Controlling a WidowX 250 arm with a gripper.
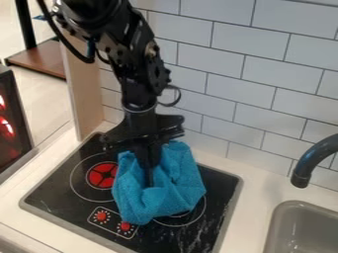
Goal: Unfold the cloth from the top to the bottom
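Black pincer (149, 182) down in the blue cloth (178, 197).
Whether the pincer is spread, closed or gripping, I cannot tell; its tip points down among the folds. The cloth bunches around and below it, on the black stove (223, 190). Just beside the pincer lies a red burner (102, 175), with two red knobs (101, 216) nearer the camera; well apart, past the counter (256, 197), are the faucet (316, 155) and grey sink (280, 222).

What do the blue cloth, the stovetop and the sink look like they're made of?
The cloth looks like soft terry or microfiber, given its fuzzy, matte surface and rounded folds. The stovetop seems to be smooth black glass or glossy plastic, judging by its sheen. The sink is plain gray, perhaps metal or plastic; its look leaves that open.
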